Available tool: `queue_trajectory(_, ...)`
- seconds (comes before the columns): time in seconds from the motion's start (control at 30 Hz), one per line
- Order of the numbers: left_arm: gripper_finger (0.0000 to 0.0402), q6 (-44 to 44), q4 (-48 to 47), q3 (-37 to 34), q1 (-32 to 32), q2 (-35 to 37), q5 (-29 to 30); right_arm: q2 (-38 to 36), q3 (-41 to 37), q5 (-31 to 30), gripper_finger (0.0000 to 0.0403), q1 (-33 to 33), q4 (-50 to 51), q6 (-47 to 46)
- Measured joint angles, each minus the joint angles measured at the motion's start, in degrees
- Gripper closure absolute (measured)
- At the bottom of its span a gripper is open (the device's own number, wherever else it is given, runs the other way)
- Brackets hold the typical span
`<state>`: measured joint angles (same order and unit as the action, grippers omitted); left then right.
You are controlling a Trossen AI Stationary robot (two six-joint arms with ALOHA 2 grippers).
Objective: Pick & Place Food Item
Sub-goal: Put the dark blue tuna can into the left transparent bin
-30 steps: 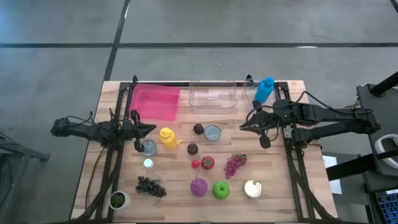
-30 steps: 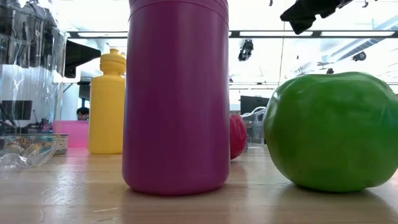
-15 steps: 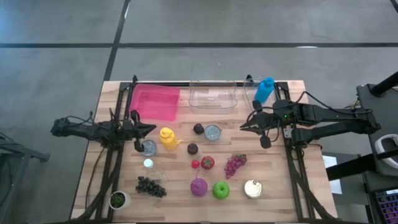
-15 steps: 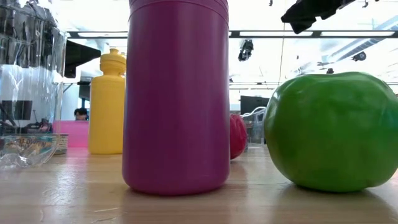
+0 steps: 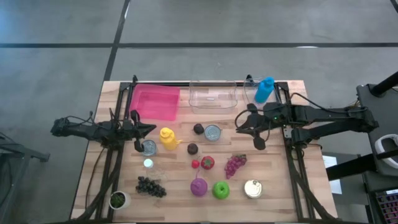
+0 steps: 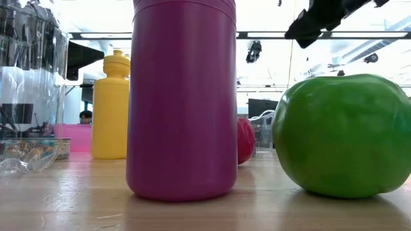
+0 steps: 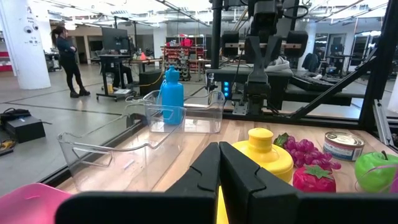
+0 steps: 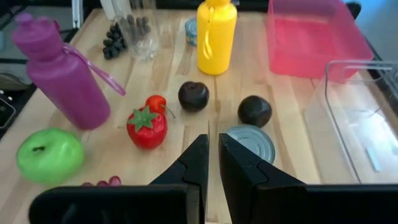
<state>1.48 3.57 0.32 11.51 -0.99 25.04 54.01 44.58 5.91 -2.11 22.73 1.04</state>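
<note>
- Right gripper (image 5: 239, 125) is clenched empty, held above the table right of the tin can (image 5: 212, 132).
- Jaws should be opened before descent onto the food: plums (image 8: 193, 95), strawberry (image 8: 147, 127) mid-table.
- Left gripper (image 5: 151, 129) is clenched, parked left of the yellow bottle (image 5: 167, 137).

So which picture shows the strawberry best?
The right wrist view: the strawberry is close and whole, green leaves showing. The high view shows it small. The low view shows just a red edge behind the purple bottle. The left wrist view cuts it off.
</note>
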Motion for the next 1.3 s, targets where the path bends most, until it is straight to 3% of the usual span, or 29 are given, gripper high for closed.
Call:
queue_trajectory(0.4,0.0389,3.65,1.15,0.44,-0.02,0.01,0.07,3.90,-0.02,0.00,0.0371,0.00,-4.49,0.31)
queue_trajectory(1.0,0.0399,5.44,1.50,11.65,-0.02,-0.76,0.02,7.42,-0.24,-4.77,0.0371,0.09,-6.65,-5.48)
queue_trajectory(1.3,0.0400,9.15,-1.43,21.10,0.02,-14.44,0.39,15.43,-0.24,-6.14,0.0371,0.11,-9.67,-6.90)
